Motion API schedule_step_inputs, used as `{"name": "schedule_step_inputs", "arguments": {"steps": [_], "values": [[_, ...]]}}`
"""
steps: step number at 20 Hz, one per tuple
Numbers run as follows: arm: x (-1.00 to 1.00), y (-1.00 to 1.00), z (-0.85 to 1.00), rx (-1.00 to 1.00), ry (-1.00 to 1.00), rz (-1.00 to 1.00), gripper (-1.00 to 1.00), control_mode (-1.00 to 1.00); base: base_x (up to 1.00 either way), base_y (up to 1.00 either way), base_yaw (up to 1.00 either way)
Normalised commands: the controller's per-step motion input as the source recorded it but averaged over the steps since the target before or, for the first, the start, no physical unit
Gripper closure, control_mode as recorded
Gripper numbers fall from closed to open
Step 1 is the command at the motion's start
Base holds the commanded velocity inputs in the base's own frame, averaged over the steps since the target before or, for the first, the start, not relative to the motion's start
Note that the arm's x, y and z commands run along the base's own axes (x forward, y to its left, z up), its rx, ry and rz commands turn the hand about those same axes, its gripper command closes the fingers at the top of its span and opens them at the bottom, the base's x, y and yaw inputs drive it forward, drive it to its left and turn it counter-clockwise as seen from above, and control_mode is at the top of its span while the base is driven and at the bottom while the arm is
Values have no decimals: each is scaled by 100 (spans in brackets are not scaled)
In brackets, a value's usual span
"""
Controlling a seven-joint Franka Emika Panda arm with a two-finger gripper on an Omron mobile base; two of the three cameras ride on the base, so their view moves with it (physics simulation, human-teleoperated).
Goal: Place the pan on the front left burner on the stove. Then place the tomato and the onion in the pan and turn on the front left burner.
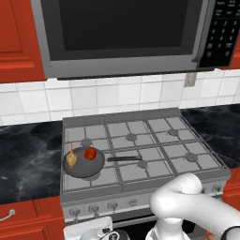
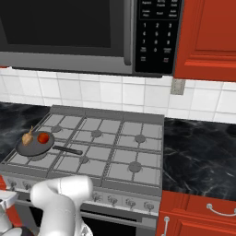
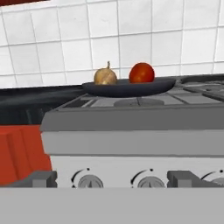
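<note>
The dark pan (image 1: 86,168) (image 2: 32,148) (image 3: 127,89) rests on the front left corner of the grey stove (image 1: 154,154) (image 2: 115,156), with its thin handle (image 1: 124,159) pointing right. The grey front left burner (image 3: 135,103) shows just under it. In the pan lie the red tomato (image 1: 90,153) (image 2: 43,138) (image 3: 141,72) and, to its left, the tan onion (image 1: 71,159) (image 2: 28,137) (image 3: 105,76). My gripper (image 3: 111,179) is open and holds nothing. It hangs low before the stove's front panel, its fingertips (image 3: 41,178) wide apart on either side of two knobs (image 3: 89,180).
A microwave (image 1: 122,33) hangs above the stove. Black marble counters (image 1: 28,159) (image 2: 198,152) flank it, with red cabinets (image 3: 19,153) below. A row of knobs (image 1: 93,208) (image 2: 113,199) runs along the front panel. The other burners are bare.
</note>
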Motion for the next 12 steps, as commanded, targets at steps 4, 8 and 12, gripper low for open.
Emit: {"name": "schedule_step_inputs", "arguments": {"steps": [4, 8, 12], "values": [[0, 0, 0, 0, 0, 23, -100, -100, 0, 0, 0], [2, 14, -7, 1, 0, 5, -100, -100, 0, 0, 0], [6, 16, -21, 0, 0, 0, -100, -100, 0, 0, 0]]}}
